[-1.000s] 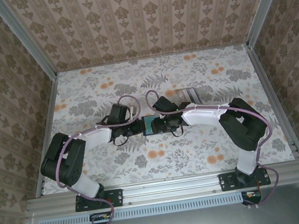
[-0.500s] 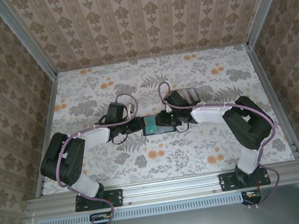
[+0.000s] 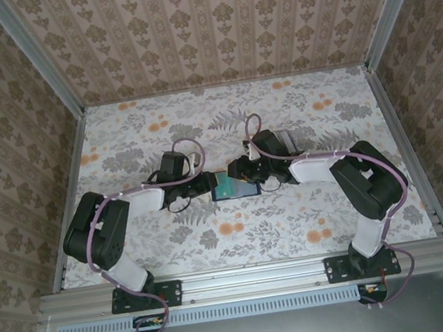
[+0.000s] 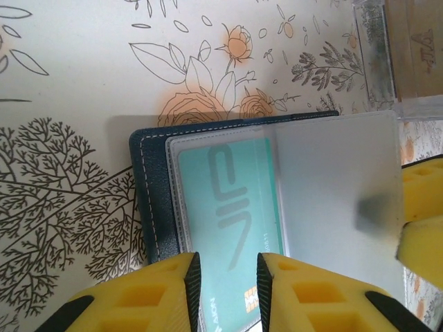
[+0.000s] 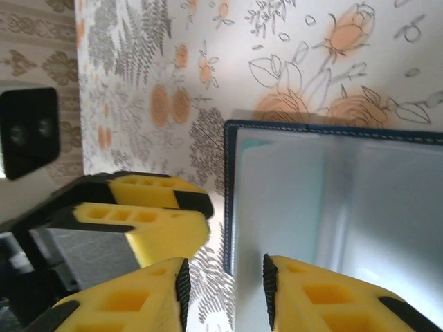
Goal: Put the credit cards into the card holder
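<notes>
The navy card holder (image 3: 237,188) lies open mid-table, its stitched edge (image 4: 149,200) to the left in the left wrist view. A teal credit card (image 4: 228,200) sits inside a clear sleeve. My left gripper (image 4: 226,266) hovers over that card's near end, jaws a little apart and pinching nothing; from above it is at the holder's left edge (image 3: 208,184). A frosted sleeve page (image 4: 332,194) stands lifted. My right gripper (image 5: 225,273) is open, the page's free edge (image 5: 277,200) between its jaws. Its yellow fingers (image 4: 422,242) show at the page's far end.
A clear plastic box (image 4: 408,55) with something brown in it stands beyond the holder, by the right arm (image 3: 283,137). The floral table cover runs to metal rails and papered walls on three sides. Both arms meet at the middle of the table.
The right arm has risen a little, its jaws narrowing, and the holder's right side now stands raised. The left jaws have parted slightly; the left arm has barely shifted.
</notes>
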You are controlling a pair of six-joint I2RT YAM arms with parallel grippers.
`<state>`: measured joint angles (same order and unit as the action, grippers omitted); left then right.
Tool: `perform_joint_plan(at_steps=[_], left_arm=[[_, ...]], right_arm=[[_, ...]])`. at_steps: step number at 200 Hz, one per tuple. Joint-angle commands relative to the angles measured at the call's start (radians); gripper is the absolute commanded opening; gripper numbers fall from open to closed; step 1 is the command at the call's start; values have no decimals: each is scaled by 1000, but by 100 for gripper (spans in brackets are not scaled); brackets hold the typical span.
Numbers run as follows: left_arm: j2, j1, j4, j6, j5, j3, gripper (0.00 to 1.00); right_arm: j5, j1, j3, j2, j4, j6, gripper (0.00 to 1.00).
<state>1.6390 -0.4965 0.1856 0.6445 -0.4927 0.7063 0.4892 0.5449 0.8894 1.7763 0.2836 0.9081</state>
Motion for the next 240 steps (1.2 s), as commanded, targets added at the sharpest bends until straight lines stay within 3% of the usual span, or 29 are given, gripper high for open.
perform_joint_plan(at_steps=[1,26,72,146,208,240], left_arm=[[11,3,43,31,-16,-17,30],[19,4,35,28,-21,-11,30],[30,2,36,24,-31,-2,31],[32,-20,37,22,-52,28,32],[80,-59,36,33,-66,76,34],[100,-65,21,25,-64,94,34]], right_arm=[[66,-5,-18,34,83,38,28],[74,-7,-14,67,85,38,19],[71,-7,-20,82,80,37,18],[27,-3,-23,1,-63,-116,38],[55,3,-94,-22,67,-106,51],[42,3,-109,-27,56,-131,51]])
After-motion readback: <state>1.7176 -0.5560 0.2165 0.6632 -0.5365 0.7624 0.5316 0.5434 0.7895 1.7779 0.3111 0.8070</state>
